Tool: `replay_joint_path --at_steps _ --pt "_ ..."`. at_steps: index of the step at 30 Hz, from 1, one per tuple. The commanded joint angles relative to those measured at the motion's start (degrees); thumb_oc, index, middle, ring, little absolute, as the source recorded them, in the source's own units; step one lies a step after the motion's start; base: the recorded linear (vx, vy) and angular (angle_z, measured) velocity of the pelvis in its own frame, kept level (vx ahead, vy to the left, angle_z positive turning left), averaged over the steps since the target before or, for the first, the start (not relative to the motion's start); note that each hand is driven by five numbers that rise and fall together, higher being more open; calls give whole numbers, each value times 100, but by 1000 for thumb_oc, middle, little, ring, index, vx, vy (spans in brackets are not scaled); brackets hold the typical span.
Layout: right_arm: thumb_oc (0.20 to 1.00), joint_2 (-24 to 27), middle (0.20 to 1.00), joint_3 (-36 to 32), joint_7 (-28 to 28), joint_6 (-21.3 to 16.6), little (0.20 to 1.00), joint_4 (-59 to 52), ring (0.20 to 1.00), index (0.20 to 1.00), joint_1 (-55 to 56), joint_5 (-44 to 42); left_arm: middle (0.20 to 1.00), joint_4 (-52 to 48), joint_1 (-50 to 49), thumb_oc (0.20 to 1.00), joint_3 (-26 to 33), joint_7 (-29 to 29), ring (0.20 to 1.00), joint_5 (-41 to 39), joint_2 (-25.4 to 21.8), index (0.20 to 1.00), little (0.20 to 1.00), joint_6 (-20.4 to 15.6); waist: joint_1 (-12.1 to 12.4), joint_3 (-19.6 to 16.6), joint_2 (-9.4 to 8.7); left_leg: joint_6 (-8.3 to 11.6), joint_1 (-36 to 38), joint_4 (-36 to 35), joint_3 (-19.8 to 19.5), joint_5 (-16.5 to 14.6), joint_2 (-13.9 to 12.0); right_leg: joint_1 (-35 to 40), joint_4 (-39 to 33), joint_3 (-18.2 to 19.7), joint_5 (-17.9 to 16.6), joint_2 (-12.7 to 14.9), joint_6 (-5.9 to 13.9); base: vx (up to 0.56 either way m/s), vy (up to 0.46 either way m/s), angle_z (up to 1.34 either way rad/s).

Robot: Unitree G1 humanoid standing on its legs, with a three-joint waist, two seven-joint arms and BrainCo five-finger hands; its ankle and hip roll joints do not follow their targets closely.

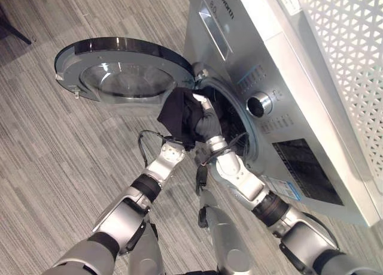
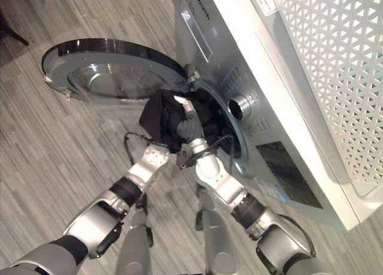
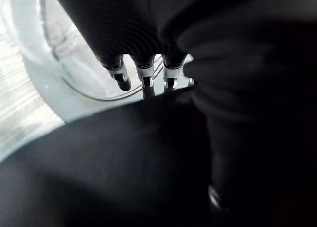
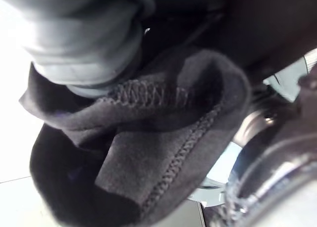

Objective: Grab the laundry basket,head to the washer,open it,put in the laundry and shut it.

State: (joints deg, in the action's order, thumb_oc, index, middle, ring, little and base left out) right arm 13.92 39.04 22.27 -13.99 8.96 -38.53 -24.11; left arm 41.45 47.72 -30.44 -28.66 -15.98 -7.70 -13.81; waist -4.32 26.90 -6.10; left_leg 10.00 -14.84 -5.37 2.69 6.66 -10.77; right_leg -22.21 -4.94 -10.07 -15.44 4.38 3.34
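Washer [image 1: 287, 107] fills the two o'clock part of the head view, its round door [image 1: 119, 68] swung wide toward ten o'clock; black laundry [image 1: 179, 116] is bunched at the drum mouth, at the nine o'clock edge of the opening; right hand [image 1: 206, 122] is pressed into the cloth, left hand [image 1: 170, 146] under it; whether either clasps it, I cannot tell.

Floor [image 1: 72, 167]: grey, wood-grain striped planks, running across the whole visible area. A white perforated panel [image 1: 353, 65] with a triangular cut-out pattern stands along the far right side. A dark furniture leg [image 1: 12, 30] rests on the floor at the upper left corner.
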Motion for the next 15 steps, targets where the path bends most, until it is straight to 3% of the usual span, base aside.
replay_joint_path --at_steps 1,3,4,5,10,15 --pt "200 -787 200 497 -267 -313 200 -653 200 200 -435 -364 200 -445 566 200 -341 -2 200 -168 864 200 200 -543 -60 21 -203 30 -226 153 281 -230 -165 -22 414 227 983 645 538 2 -11 7" --pt "200 -748 200 535 -317 -298 200 -658 200 200 -452 -386 200 -441 499 200 -347 0 200 -162 837 200 200 -515 -47 44 -225 29 -227 168 291 -238 -165 -22 416 227 980 645 540 1 -5 3" --pt "937 -659 937 583 -390 -230 937 -680 937 937 -443 -405 200 -393 420 200 -331 -37 200 -147 822 200 200 -466 -32 82 -260 29 -223 197 296 -254 -162 -18 431 227 986 642 539 0 0 0" --pt "1000 -659 1000 583 -390 -230 1000 -681 1000 1000 -442 -405 200 -394 419 200 -331 -37 200 -146 823 200 200 -465 -32 82 -260 29 -223 198 296 -255 -162 -17 432 227 987 642 539 5 -32 0" --pt "1000 -309 1000 607 -567 -117 1000 -631 1000 1000 -250 -256 200 -288 295 200 -197 -78 200 -136 698 200 200 -448 -33 163 -299 14 -172 178 318 -273 -156 -5 454 222 991 640 539 0 0 0" --pt "1000 -38 1000 417 -911 -320 1000 -575 1000 1000 262 -607 200 -328 260 200 -23 -128 200 -13 493 200 200 -504 -64 203 -299 7 -105 118 350 -266 -163 -13 481 214 989 640 560 0 0 0"
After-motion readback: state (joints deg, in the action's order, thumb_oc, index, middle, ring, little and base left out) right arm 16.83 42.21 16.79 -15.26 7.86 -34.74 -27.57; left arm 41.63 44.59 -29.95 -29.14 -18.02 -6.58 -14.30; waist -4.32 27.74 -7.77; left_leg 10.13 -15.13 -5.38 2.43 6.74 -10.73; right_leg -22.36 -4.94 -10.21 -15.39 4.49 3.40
